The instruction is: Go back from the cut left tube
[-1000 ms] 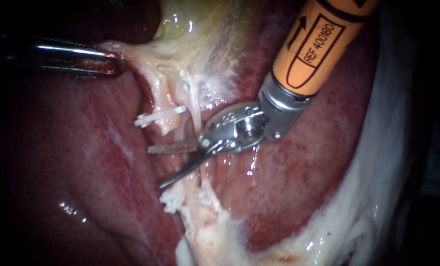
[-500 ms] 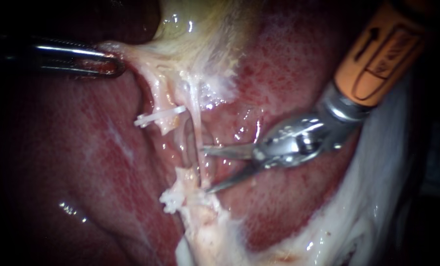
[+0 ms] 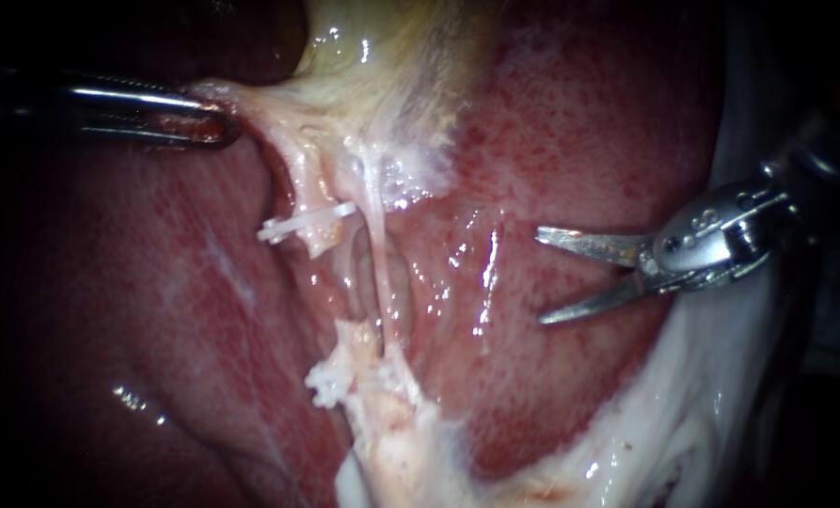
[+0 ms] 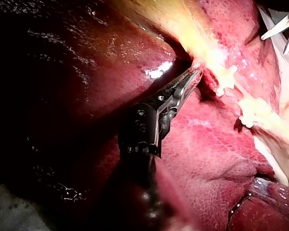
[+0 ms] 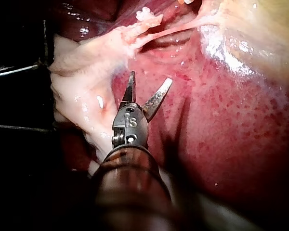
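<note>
My right instrument (image 3: 539,275) is sitting over the liver (image 3: 579,141), well apart from the cut left tube (image 3: 318,240), and its two blades are gaping with nothing between them. The tube's upper stump is hanging under the gallbladder (image 3: 382,56) with the upper clip (image 3: 302,223) across it. The lower stump (image 3: 349,343) is lying apart from it, carrying the lower clip (image 3: 325,384). The thin right tube (image 3: 375,245) is running unbroken just beside both. What I am worrying about most is those open blades. They are lying close over wet liver, and on a shallow path out a tip could be scoring the surface or catching the white sheet of tissue (image 3: 702,414) near the instrument's head. Bringing them together before going further would be lowering that risk, I judge. My left instrument (image 3: 220,120) is clamping the pale tissue (image 3: 260,103) under the gallbladder and stretching it sideways. Any jerk there while I am attending to the other arm could be straining the right tube or working the upper clip loose. I am also seeing little of the right shaft at the view's edge, so a knock out there would be going unnoticed.
</note>
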